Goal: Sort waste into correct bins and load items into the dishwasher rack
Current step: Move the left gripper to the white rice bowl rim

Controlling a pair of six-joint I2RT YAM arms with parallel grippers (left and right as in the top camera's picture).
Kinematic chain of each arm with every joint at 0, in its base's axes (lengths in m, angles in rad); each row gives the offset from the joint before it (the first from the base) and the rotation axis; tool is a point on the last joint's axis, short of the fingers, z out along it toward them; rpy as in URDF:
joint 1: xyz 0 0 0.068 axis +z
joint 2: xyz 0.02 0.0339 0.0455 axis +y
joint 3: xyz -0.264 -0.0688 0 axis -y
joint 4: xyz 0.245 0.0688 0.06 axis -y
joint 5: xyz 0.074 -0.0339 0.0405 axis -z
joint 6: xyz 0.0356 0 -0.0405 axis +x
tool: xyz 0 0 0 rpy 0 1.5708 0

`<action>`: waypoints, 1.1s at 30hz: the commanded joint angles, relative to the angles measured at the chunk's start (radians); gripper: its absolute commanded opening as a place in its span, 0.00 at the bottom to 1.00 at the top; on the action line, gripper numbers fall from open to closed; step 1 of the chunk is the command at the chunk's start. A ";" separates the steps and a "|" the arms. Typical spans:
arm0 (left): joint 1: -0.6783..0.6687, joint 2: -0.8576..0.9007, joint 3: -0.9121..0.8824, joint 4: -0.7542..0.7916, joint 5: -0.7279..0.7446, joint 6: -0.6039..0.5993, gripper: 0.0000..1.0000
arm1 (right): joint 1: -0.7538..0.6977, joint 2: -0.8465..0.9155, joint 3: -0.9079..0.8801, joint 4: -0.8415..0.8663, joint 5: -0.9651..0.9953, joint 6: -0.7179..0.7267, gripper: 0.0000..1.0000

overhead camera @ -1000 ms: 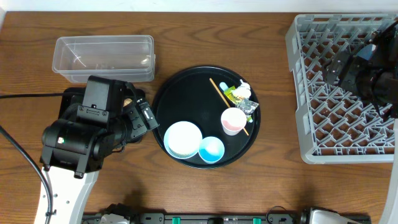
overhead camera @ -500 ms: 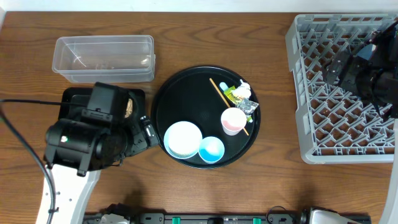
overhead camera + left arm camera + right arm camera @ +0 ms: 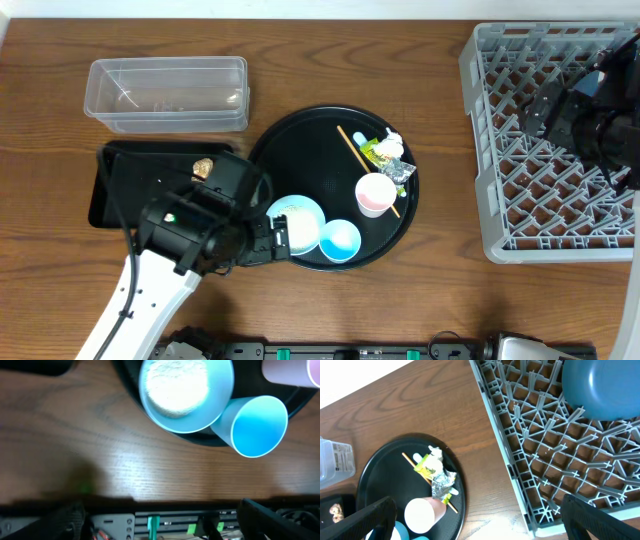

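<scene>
One heap of loose white rice [image 3: 175, 382] fills the white bowl [image 3: 300, 218] at 7 o'clock on the round black tray [image 3: 300, 150], so emptying it seems the step in hand: the left gripper [image 3: 270, 238], jaws wide and empty at the bowl's 9 o'clock rim, needs to pinch that rim, while the right gripper [image 3: 479, 512] hangs wide over the dishwasher rack [image 3: 480, 150].

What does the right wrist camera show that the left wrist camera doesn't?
Only the right wrist view shows the grey dishwasher rack with the dark blue plate in it, the foil wrappers and stick on the tray, and a corner of the clear tub. Only the left wrist view shows the loose white rice heaped in the white bowl. Both show the round black tray, the pink cup and the wooden table.
</scene>
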 commanded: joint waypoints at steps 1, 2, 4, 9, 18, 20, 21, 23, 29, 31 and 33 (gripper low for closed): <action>-0.043 0.008 -0.030 0.024 0.006 0.038 0.98 | -0.006 -0.010 0.000 -0.001 0.003 0.013 0.99; -0.055 0.009 -0.036 0.033 0.009 0.038 0.98 | -0.006 -0.010 0.000 -0.001 0.003 0.013 0.99; -0.085 0.011 -0.050 0.056 0.018 0.037 0.98 | -0.006 -0.010 0.000 -0.001 0.003 0.013 0.99; -0.145 0.035 -0.091 0.135 0.015 -0.102 0.98 | -0.006 -0.010 0.000 -0.001 0.003 0.013 0.99; -0.152 0.182 -0.106 0.141 -0.066 -0.171 0.78 | -0.006 -0.010 0.000 -0.001 0.003 0.013 0.99; -0.152 0.219 -0.106 0.141 -0.067 -0.174 0.61 | -0.006 -0.010 0.000 -0.001 0.003 0.013 0.99; -0.152 0.235 -0.106 0.144 -0.067 -0.174 0.51 | -0.006 -0.010 0.000 -0.001 0.003 0.013 0.99; -0.152 0.263 -0.106 0.148 -0.066 -0.174 0.40 | -0.006 -0.010 0.000 -0.001 0.003 0.013 0.99; -0.152 0.316 -0.106 0.189 -0.065 -0.192 0.27 | -0.006 -0.010 0.000 -0.001 0.003 0.013 0.99; -0.152 0.328 -0.106 0.211 -0.046 -0.193 0.27 | -0.006 -0.010 0.000 -0.001 0.003 0.013 0.99; -0.152 0.341 -0.106 0.237 -0.010 -0.193 0.27 | -0.006 -0.010 0.000 -0.001 0.003 0.013 0.99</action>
